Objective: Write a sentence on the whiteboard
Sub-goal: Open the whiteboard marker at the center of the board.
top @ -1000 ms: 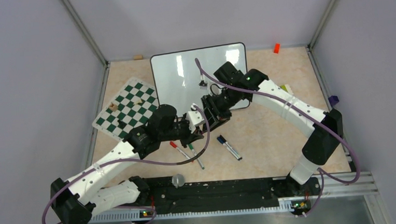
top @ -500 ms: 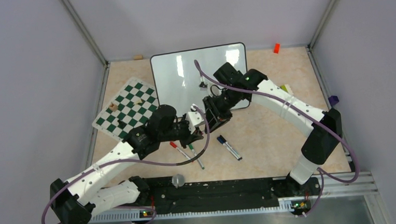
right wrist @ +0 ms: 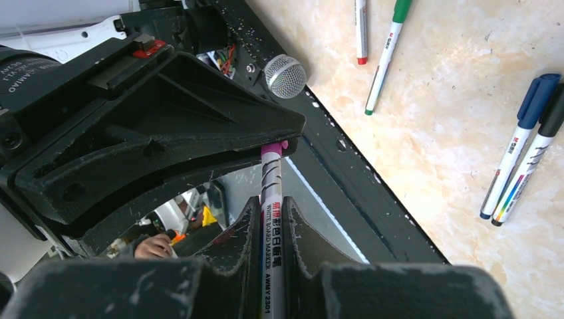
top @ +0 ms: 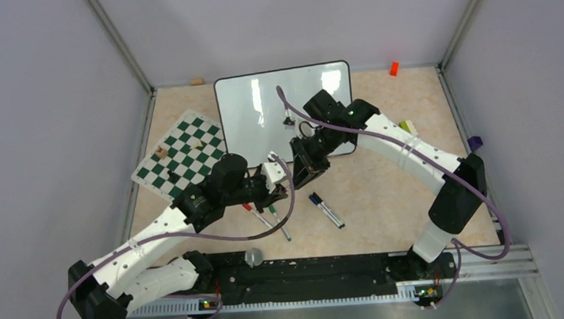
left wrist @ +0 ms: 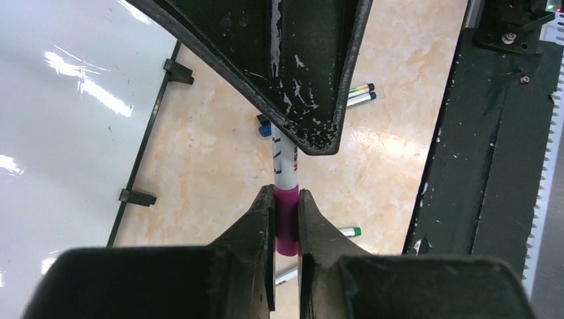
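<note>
The whiteboard (top: 254,109) lies at the back middle, and its glossy surface shows no lettering; the sentence is not in view. The board's edge also shows in the left wrist view (left wrist: 60,133). One white marker (left wrist: 284,156) with a pink cap (left wrist: 286,219) is held between both grippers, above the table in front of the board. My left gripper (left wrist: 286,199) is shut on the pink cap. My right gripper (right wrist: 271,209) is shut on the white barrel (right wrist: 271,232). In the top view the left gripper (top: 274,177) and right gripper (top: 300,171) face each other closely.
A red marker (top: 256,215), a green marker (top: 279,222) and a blue and black pair (top: 326,210) lie on the table below the grippers. A green-and-white chess mat (top: 179,155) lies at the left. A small orange object (top: 393,68) sits at the back right.
My left arm has drawn slightly down and to the left with the cap end. The right arm has hardly moved. Both grippers are now shut on the marker.
</note>
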Available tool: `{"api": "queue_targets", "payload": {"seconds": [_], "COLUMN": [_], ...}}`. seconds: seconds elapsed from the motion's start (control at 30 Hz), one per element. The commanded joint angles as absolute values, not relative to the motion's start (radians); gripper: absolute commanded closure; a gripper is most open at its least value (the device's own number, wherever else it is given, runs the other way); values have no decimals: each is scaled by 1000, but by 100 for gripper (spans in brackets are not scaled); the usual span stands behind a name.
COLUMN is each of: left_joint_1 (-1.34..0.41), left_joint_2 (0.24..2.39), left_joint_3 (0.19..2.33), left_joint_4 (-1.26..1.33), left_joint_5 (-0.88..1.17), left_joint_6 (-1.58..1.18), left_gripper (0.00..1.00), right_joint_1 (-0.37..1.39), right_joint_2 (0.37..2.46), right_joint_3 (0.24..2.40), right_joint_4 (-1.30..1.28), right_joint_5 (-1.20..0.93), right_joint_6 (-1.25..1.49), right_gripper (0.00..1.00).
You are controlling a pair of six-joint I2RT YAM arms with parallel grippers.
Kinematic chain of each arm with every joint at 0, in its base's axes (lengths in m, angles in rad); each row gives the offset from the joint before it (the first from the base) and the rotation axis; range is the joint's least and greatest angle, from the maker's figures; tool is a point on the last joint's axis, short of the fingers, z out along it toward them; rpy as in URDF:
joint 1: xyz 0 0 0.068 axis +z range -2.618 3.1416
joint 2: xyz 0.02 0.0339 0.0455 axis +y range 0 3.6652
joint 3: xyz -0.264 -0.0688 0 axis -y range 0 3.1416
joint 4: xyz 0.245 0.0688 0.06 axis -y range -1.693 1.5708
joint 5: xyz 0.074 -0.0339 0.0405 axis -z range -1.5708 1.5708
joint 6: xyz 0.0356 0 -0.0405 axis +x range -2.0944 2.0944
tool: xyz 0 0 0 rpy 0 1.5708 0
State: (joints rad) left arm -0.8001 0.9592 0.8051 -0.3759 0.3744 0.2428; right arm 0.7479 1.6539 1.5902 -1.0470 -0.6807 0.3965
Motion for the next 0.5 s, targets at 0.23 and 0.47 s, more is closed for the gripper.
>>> {"api": "queue_targets", "payload": {"seconds": [0.23,0.47], "left_joint_1": [-806,-807], "left_joint_2": [810,728], "left_joint_3": [595,556], "left_joint_4": [-244,-284], "left_joint_5": [303,288], "left_joint_6": [201,181], "left_gripper": [100,100], "right_joint_1": [523,502], "right_joint_2": [1455,1442], "right_joint_3": [1562,1560], "right_joint_4": [-1160,-1202], "right_joint_5": [-740,-687], "right_joint_6": [322,288], "right_gripper": [100,100]}}
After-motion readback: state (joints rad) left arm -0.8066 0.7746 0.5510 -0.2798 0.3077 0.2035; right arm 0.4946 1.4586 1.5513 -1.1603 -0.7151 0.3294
